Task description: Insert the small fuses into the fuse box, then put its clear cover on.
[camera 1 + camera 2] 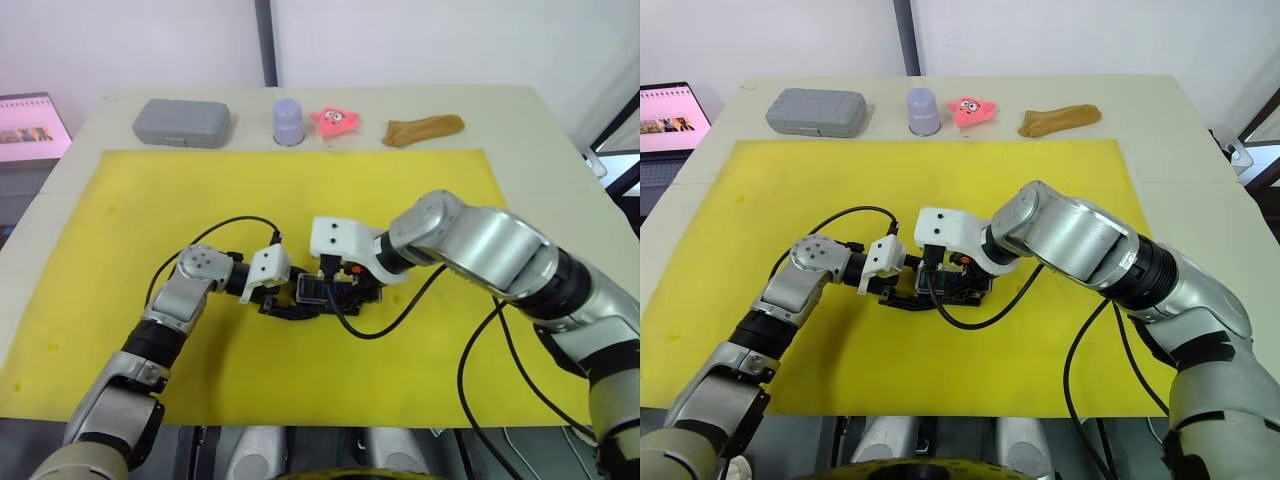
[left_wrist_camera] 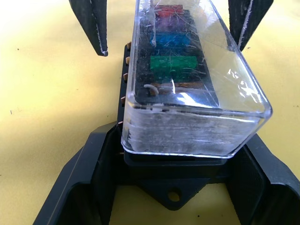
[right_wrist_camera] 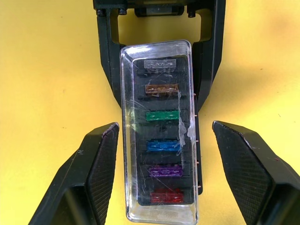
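Both jaws straddle the covered fuse box (image 3: 161, 140).

fuse box (image 3: 202, 117) plainly visible under clear cover (image 3: 159, 56), fuse colours readable

My fingers (image 3: 96, 173) are black with a fine cross-hatch texture on the pads. The fuse box (image 3: 199, 117) is black too, sitting on a bright yellow mat (image 1: 400, 190) that covers most of the off-white table (image 1: 540, 130).

The clear cover (image 3: 159, 51) is see-through but pretty scuffed, with whitish scratch marks all over. Through it the small fuses (image 3: 161, 143) line up in a row: pale grey, brown, green, blue, purple, red.

Along the table's far edge: a grey case (image 1: 182, 122), a lavender cup (image 1: 288, 120), a pink toy (image 1: 338, 121) and a tan-brown thing (image 1: 424, 129).
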`<state>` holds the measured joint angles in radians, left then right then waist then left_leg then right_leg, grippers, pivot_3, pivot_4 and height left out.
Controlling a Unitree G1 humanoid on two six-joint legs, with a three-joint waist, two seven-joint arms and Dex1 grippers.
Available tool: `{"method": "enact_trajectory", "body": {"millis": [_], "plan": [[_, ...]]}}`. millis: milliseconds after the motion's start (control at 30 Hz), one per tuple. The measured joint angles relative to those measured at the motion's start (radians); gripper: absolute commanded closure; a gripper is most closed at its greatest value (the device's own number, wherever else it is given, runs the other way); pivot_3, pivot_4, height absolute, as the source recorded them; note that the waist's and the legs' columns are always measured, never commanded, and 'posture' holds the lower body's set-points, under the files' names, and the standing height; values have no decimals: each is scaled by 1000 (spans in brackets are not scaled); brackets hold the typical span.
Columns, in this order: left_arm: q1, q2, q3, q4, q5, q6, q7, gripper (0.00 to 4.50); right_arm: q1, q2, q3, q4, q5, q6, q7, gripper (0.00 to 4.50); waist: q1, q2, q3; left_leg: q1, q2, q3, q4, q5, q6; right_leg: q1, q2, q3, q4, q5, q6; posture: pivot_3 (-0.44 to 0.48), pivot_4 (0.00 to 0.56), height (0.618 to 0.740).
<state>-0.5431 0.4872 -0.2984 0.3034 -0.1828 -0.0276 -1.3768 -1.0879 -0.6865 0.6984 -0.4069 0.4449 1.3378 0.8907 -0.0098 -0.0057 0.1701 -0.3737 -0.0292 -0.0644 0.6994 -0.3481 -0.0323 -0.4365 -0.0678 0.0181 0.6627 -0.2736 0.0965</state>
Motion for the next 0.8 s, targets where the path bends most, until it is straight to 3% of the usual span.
{"method": "enact_trajectory", "body": {"millis": [800], "plan": [[0,-10,0,6,2,-3,0,1953,0,-1,0,1,-30,-21,16,1062,1,0,0,0,0,0,0,0,0,0,0,0,0,0,0,0,150,740]]}}
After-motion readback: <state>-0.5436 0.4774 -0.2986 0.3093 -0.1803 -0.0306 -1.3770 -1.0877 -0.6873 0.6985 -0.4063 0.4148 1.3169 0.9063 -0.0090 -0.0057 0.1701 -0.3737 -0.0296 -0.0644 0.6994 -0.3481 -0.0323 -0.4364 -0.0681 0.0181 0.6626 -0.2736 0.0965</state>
